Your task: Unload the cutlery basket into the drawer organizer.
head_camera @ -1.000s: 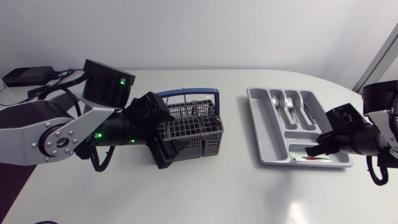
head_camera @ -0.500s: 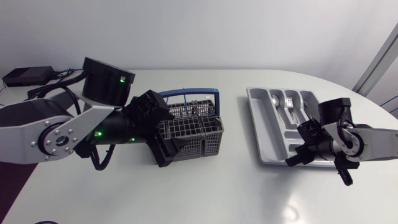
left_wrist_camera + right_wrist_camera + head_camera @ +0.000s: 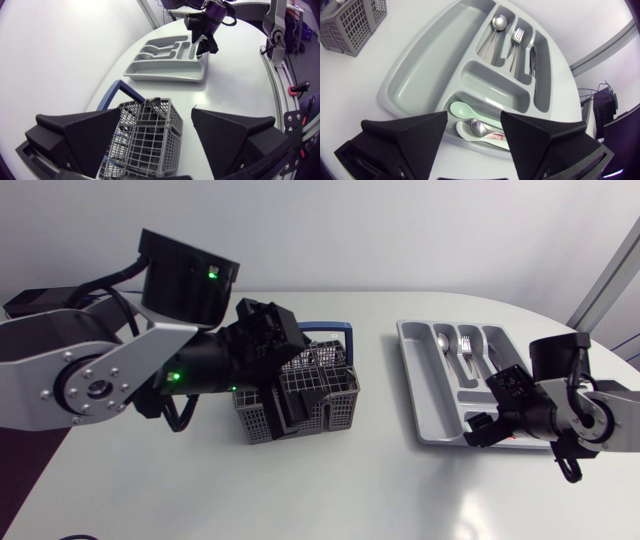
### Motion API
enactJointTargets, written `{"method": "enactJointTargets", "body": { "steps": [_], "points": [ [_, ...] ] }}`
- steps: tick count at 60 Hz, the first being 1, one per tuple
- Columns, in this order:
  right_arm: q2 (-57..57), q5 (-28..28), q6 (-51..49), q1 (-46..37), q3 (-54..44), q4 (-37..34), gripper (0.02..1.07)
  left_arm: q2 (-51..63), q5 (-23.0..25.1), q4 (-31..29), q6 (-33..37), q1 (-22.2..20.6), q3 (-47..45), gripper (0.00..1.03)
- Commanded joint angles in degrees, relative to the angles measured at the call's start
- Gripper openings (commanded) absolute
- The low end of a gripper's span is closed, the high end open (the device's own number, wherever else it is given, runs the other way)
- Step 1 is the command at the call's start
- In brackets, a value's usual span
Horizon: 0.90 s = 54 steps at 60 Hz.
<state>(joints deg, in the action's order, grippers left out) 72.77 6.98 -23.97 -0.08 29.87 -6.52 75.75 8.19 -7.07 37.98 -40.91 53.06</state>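
Cutlery (image 3: pixel 498 22) is already laid in the organizer (image 3: pixel 435 60), below the right gripper (image 3: pixel 474 117), jaws released. The basket (image 3: pixel 145 142) is straddled by the left gripper (image 3: pixel 156 114), jaws spread; something appears left inside.

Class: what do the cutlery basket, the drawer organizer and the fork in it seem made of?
Cutlery basket: probably plastic, matte grey moulded grid. Drawer organizer: likely plastic, smooth grey, soft sheen. Fork: metal, polished, bright glints.
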Motion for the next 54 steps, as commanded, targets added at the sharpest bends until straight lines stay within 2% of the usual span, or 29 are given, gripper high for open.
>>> {"method": "enactJointTargets", "body": {
  "steps": [1, 9, 16, 28, 38, 50, 54],
  "points": [
    [-3.25, -1.09, -1.35, 0.78, -2.18, -1.65, 0.91, 2.30, -0.63, -1.02, 5.27, -1.63, 2.66, 0.98],
    [-7.82, -3.73, -2.31, 1.75, -2.80, -3.32, 0.92, 5.38, -2.21, -1.54, 10.98, -4.18, 4.33, 0.98],
    [-10.63, -4.17, -2.58, 3.06, -3.24, -4.11, 0.93, 8.98, -2.65, -3.12, 15.72, -4.62, 6.88, 0.98],
    [-14.24, -5.58, -3.37, 3.94, -3.94, -4.37, 0.93, 14.69, -3.79, -8.13, 23.72, -3.74, 13.65, 0.98],
    [-15.20, -5.66, -4.25, 5.35, -4.47, -3.67, 0.93, 20.23, -6.34, -9.54, 30.31, -3.13, 19.63, 0.98],
    [-14.33, -5.66, -4.33, 7.02, -4.29, -1.47, 0.93, 26.56, -8.10, -11.56, 36.20, -1.81, 24.73, 0.93],
    [-13.45, -5.49, -4.33, 7.20, -4.20, -0.68, 0.93, 27.53, -8.10, -12.18, 37.87, -1.63, 25.87, 0.87]
  ]
}}
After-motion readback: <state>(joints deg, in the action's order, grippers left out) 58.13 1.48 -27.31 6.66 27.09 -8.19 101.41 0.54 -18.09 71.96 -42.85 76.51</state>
